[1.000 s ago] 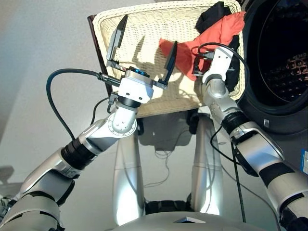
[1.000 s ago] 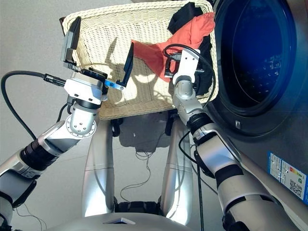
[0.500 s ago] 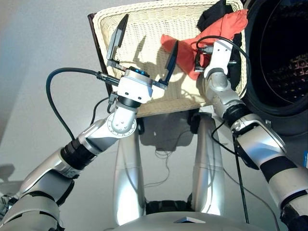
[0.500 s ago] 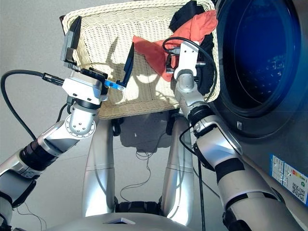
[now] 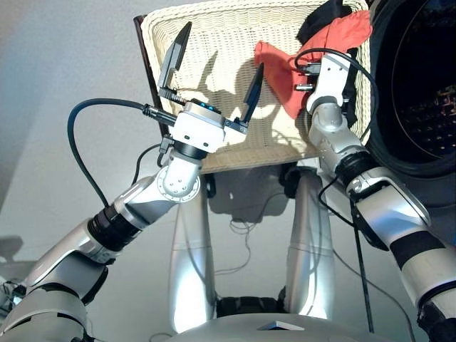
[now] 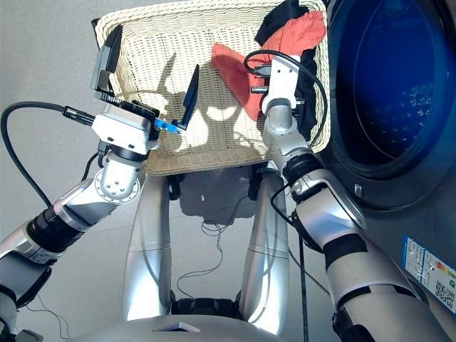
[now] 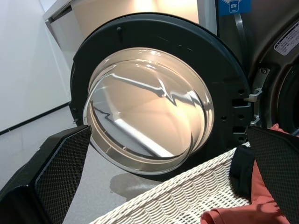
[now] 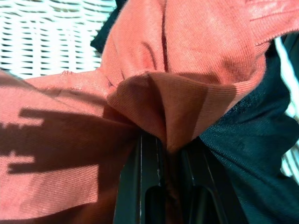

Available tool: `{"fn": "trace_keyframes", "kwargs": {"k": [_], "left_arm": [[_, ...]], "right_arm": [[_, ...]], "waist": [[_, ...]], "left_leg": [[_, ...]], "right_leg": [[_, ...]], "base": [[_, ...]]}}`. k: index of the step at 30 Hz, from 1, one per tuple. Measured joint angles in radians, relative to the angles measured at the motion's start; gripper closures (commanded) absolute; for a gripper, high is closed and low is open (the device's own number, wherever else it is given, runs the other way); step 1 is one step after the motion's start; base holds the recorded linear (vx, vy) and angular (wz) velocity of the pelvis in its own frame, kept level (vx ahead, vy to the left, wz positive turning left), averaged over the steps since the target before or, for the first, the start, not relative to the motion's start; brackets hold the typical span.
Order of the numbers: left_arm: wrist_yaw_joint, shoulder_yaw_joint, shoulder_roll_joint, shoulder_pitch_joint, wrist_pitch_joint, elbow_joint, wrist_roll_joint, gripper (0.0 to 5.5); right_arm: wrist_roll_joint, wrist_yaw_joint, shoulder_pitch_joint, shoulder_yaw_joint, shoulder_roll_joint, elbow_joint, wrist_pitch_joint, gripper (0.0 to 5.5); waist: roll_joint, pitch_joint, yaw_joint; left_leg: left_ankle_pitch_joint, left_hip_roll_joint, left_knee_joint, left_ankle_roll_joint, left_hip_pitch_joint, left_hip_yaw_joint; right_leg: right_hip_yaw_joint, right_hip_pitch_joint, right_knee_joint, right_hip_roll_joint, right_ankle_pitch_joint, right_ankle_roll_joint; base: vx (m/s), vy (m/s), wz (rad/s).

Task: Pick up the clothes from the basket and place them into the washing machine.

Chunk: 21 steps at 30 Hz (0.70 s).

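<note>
While the left gripper (image 5: 214, 68) hovers over the basket (image 5: 214, 28) with its 2 fingers spread wide, the right gripper (image 5: 313, 75) pinches the coral garment (image 5: 281, 60) beside the washing machine (image 5: 417, 85).

Left wrist: porthole door (image 7: 149, 107) ahead, beyond the rim.

Right wrist: fingers (image 8: 149, 186) clamped on coral cloth, black garment (image 8: 247, 154) beside.

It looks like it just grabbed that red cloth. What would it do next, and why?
Probably lift the right claw, then swing toward the washer. Its fingers are shut on a fold of the red cloth, but most of the cloth lies in the basket, over a dark garment.
</note>
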Motion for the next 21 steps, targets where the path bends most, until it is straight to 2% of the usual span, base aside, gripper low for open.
{"fn": "trace_keyframes", "kwargs": {"k": [5, 7, 10, 11, 16, 21], "left_arm": [[0.010, 0.007, 0.010, 0.018, 0.001, -0.006, 0.006, 0.00], [0.015, 0.014, 0.022, 0.027, 0.002, -0.028, 0.013, 0.00], [0.025, 0.040, 0.031, 0.038, 0.002, -0.053, 0.033, 0.00], [0.030, 0.055, 0.034, 0.045, 0.002, -0.066, 0.043, 0.00], [0.053, 0.085, 0.072, 0.060, 0.002, -0.081, 0.061, 0.00], [0.065, 0.093, 0.077, 0.059, 0.003, -0.097, 0.073, 0.00]], "right_arm": [[-0.022, -0.022, 0.104, -0.008, -0.087, -0.194, -0.008, 5.50], [-0.037, -0.036, 0.156, -0.023, -0.122, -0.276, -0.012, 5.50], [-0.047, -0.055, 0.241, -0.098, -0.151, -0.379, -0.036, 5.50], [-0.069, -0.063, 0.287, -0.142, -0.167, -0.426, -0.054, 5.50], [-0.172, -0.122, 0.418, -0.238, -0.254, -0.500, -0.089, 5.50], [-0.245, -0.203, 0.473, -0.310, -0.256, -0.514, -0.105, 5.50]], "waist": [[-0.001, 0.000, -0.008], [-0.001, 0.000, -0.022], [-0.002, 0.000, -0.035], [-0.002, 0.000, -0.029], [-0.005, 0.000, -0.051], [-0.005, 0.000, -0.066]], "left_leg": [[-0.002, 0.001, 0.000, 0.000, -0.002, -0.001], [-0.002, 0.000, 0.001, 0.001, -0.005, -0.001], [-0.005, 0.001, 0.004, 0.003, -0.009, -0.001], [-0.006, 0.000, 0.004, 0.004, -0.013, -0.001], [-0.012, 0.001, 0.011, 0.006, -0.017, 0.000], [-0.020, 0.002, 0.021, 0.010, -0.021, 0.000]], "right_leg": [[0.001, -0.001, -0.002, 0.001, -0.001, 0.001], [0.000, -0.002, -0.003, 0.001, -0.001, 0.002], [0.000, -0.004, -0.004, 0.002, -0.002, 0.003], [0.000, -0.007, -0.004, 0.002, -0.003, 0.004], [0.002, -0.008, -0.007, 0.006, -0.005, 0.008], [0.002, -0.009, -0.006, 0.007, -0.007, 0.011]], "base": [[0.000, 0.000, 0.000], [0.000, 0.000, 0.000], [0.000, 0.000, 0.000], [0.000, 0.000, 0.000], [0.000, 0.000, 0.000], [0.000, 0.000, 0.000]]}}
